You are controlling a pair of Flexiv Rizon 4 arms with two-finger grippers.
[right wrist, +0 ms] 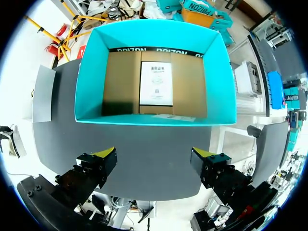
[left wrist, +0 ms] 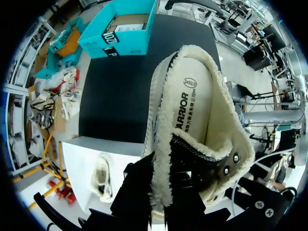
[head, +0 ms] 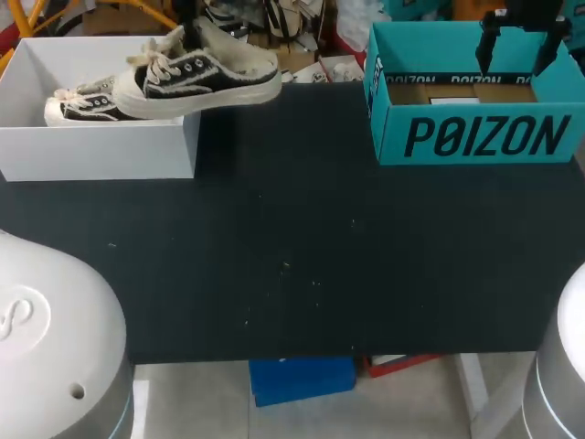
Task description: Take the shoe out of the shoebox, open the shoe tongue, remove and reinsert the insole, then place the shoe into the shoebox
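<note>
L gripper (left wrist: 166,185) clamps shoe (left wrist: 192,110) upper; R gripper (right wrist: 154,155) open over teal box (right wrist: 91,72), leaflet (right wrist: 156,83) inside.

Bold black capital lettering, 1 word, fills the front wall of the teal box (head: 475,137) in the head view. A black band (right wrist: 154,49) just above the box's floor carries the same word in small teal letters, repeated along the inner walls. A white sheet (right wrist: 156,83) lies flat on the box's cardboard floor, with a short heading, a block of lines and a square mark, all too small to read. On the shoe (left wrist: 161,144), the insole (left wrist: 195,103) bears black capitals running lengthwise beside a line of smaller characters. Near its heel end is an oval stamp (left wrist: 190,83) with size numerals.
</note>
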